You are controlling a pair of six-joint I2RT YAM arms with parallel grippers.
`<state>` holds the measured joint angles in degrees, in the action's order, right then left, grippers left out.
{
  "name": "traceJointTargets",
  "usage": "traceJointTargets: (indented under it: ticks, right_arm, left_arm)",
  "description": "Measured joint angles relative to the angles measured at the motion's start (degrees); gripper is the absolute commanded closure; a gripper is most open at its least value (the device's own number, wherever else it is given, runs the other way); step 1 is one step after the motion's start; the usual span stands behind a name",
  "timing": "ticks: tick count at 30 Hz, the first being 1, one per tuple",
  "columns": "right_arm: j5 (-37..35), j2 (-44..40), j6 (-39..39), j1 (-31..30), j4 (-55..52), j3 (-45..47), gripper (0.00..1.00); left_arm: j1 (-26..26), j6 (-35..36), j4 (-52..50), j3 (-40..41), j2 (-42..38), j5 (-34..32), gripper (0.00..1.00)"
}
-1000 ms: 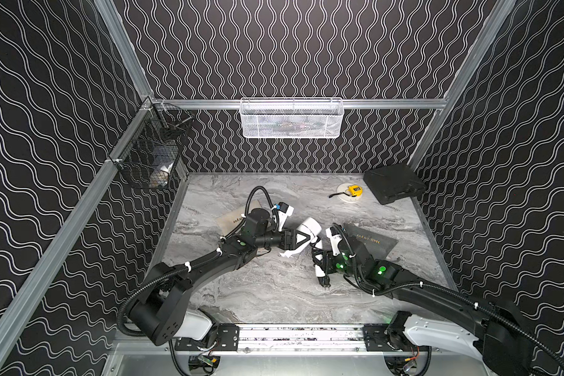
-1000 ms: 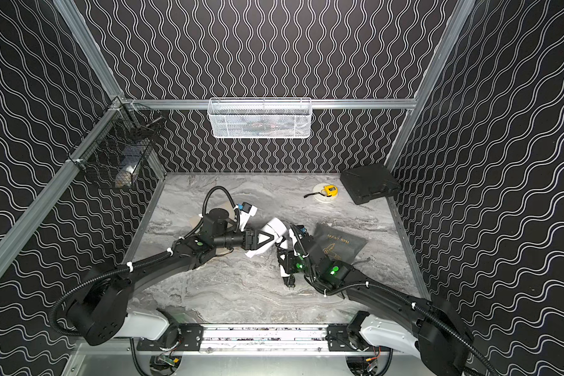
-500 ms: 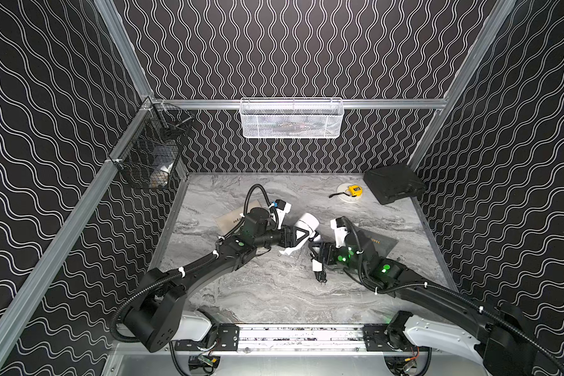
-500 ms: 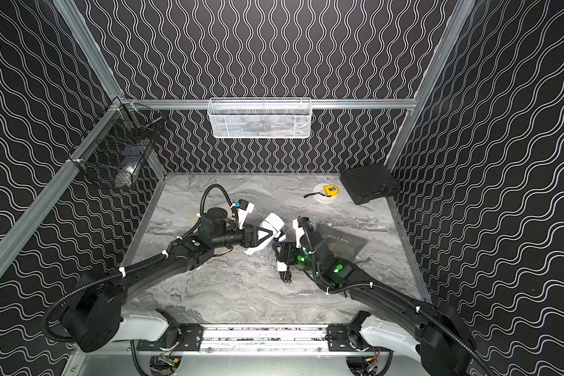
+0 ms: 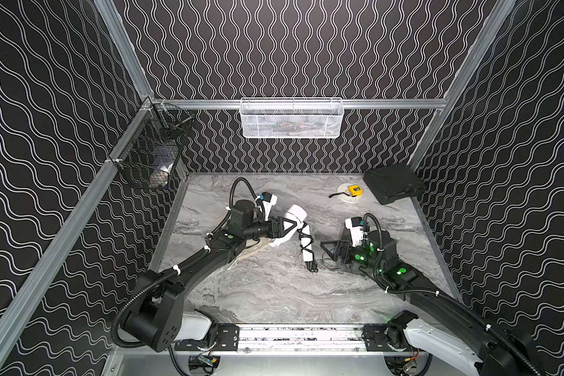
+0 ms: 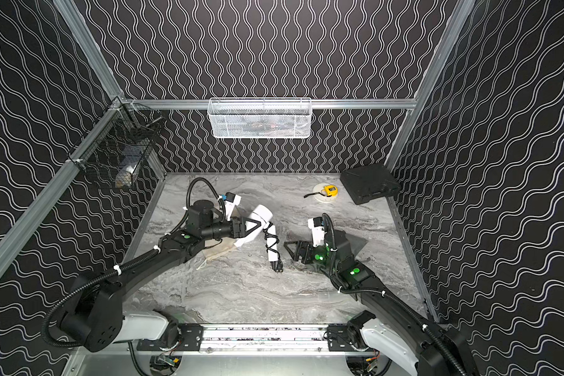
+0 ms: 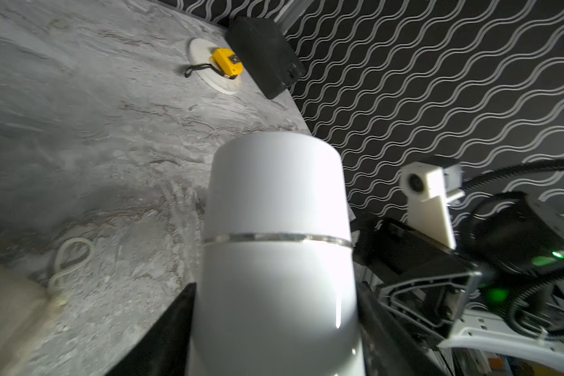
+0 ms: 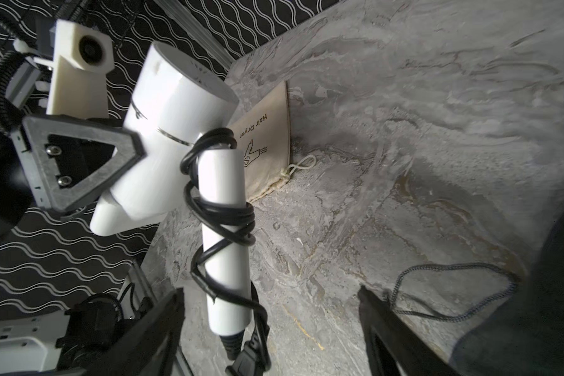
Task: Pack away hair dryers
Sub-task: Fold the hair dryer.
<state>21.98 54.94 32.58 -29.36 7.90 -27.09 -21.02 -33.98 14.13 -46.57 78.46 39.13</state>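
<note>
progress: early, i'm judging. white dryer (image 5: 293, 216) is out of its bag and hanging just above the middle of the surface (image 5: 274, 293), a little toward the left edge. left claw (image 5: 290, 226) is clamping its barrel from both sides. right claw (image 5: 326, 250) is sitting with its fingers wide apart and holding nothing, just beside the handle's lower end.

beige bag (image 8: 267, 143) is lying flat under the left arm, toward the left edge. its mouth is looking closed and its drawstring loop is trailing out. dark grey bag (image 6: 355, 242) is lying under the right arm near the right edge. its cord (image 8: 453, 270) is looping loose on the surface. i'm not seeing the second dryer anywhere, so i can't tell if it's bagged. what's left is opening a bag, feeding the dryer in and cinching it.

materials: the dryer is a glossy hard white plastic t-shape with a round barrel and a thin chrome ring. black rubbery cable (image 8: 222, 228) is wrapping the handle in crossed turns, with the plug (image 5: 312, 268) dangling close to the surface. i can't tell if it's touching. the bags are limp woven cloth and the surface is matte grey marble-look. the tape measure (image 5: 354, 189) and black case (image 5: 393, 182) are sitting in the far right corner.
</note>
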Motion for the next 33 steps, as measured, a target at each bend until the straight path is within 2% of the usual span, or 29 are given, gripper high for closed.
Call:
traceJointTargets:
  ticks: [7,16,20,26,33]
  right_arm:
    - [9.51,4.90,4.48,0.55,12.48,3.02,0.17]
    - [15.74,10.08,8.81,0.55,22.93,3.48,0.25]
    - [17.53,12.46,10.12,0.59,25.44,3.30,0.33]
    - [19.02,13.90,12.11,0.59,29.59,3.26,0.34]
    - [20.02,15.63,13.68,0.59,31.71,2.01,0.42]
  left_arm:
    - [0.11,-2.19,6.36,1.60,0.61,5.88,1.00]
    - [0.11,-2.10,7.19,1.81,-0.52,7.37,1.00]
    - [0.11,-2.14,8.02,1.84,-0.52,7.76,1.00]
    - [0.00,-2.27,9.38,2.36,-0.70,8.28,1.00]
    - [-0.81,-2.05,9.33,2.38,-0.70,8.55,1.00]
